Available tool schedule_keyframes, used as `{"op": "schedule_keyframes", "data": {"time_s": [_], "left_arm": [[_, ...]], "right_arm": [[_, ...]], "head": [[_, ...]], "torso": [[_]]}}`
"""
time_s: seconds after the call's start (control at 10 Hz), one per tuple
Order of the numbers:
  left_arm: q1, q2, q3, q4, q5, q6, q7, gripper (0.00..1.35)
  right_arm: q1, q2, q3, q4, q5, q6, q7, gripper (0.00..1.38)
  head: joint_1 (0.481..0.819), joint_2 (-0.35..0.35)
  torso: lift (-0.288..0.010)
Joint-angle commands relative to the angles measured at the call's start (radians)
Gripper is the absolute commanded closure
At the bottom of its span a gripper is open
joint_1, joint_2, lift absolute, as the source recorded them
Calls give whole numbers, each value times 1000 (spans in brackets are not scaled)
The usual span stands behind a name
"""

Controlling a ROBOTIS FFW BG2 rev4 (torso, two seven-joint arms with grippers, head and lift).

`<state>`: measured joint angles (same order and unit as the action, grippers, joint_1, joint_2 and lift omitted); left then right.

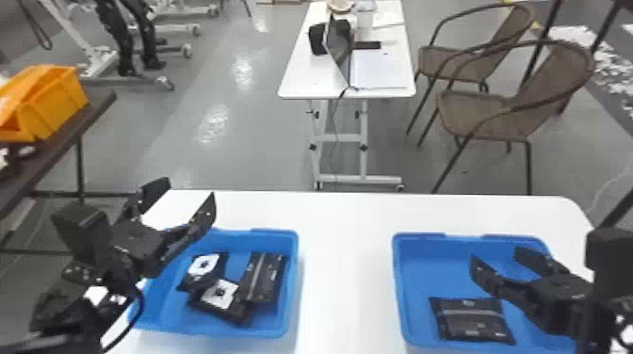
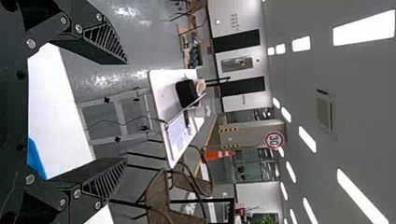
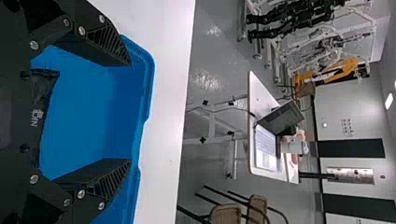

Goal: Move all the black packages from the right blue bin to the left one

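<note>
Seen in the head view, one black package lies towards six o'clock inside the right blue bin, itself at four o'clock on the worktop. Three packages sit in the left blue bin, between seven and eight. The left tool, above its bin's ten o'clock corner, and the right tool, over the other bin, gape wide, empty.

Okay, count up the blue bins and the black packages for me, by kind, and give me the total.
Blue bins: 2
Black packages: 4 visible (3 in the left bin, 1 in the right)
Total: 6
</note>
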<state>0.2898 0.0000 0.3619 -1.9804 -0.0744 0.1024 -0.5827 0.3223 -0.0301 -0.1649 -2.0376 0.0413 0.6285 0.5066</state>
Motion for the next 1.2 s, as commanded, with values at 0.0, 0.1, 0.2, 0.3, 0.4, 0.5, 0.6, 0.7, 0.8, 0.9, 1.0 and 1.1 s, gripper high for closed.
{"op": "schedule_keyframes", "data": {"time_s": [0.0,0.1,0.2,0.3,0.4,0.5,0.6,0.7,0.8,0.9,1.0,1.1], "left_arm": [[-23,-3,0,-9,25,-33,4,308],[-21,-3,-8,-12,51,-47,21,308],[-9,-3,-23,-11,91,-66,47,308],[6,-3,-41,-9,128,-92,69,308],[25,-3,-72,6,180,-132,93,308],[35,-3,-98,15,217,-144,113,308],[39,-3,-104,17,222,-130,113,308],[39,-3,-106,15,222,-127,113,308],[39,-3,-109,15,219,-119,113,308],[37,-3,-116,15,215,-109,113,308],[37,-3,-119,15,214,-104,116,308],[37,-3,-119,15,212,-101,116,309]], "right_arm": [[4,-2,-2,1,9,-1,3,314],[15,-1,-8,8,14,-41,3,314],[27,15,-31,24,22,-69,3,314],[43,30,-58,47,25,-92,3,314],[52,31,-87,63,26,-99,3,314],[52,31,-114,80,26,-98,3,318],[37,31,-136,91,15,-53,1,315],[6,12,-131,105,-6,10,-8,317],[-35,-19,-117,146,-60,54,-8,318],[-69,-30,-97,165,-83,89,-11,315],[-91,-28,-93,177,-127,131,-46,314],[-121,-25,-93,208,-161,171,-71,314]], "head": [[695,98],[695,94],[695,92],[695,85],[695,67],[695,43],[695,5],[695,-13],[695,-32],[695,-36],[695,-29],[695,-26]], "torso": [[-43],[-43],[-43],[-43],[-43],[-43],[-43],[-43],[-43],[-43],[-43],[-43]]}}
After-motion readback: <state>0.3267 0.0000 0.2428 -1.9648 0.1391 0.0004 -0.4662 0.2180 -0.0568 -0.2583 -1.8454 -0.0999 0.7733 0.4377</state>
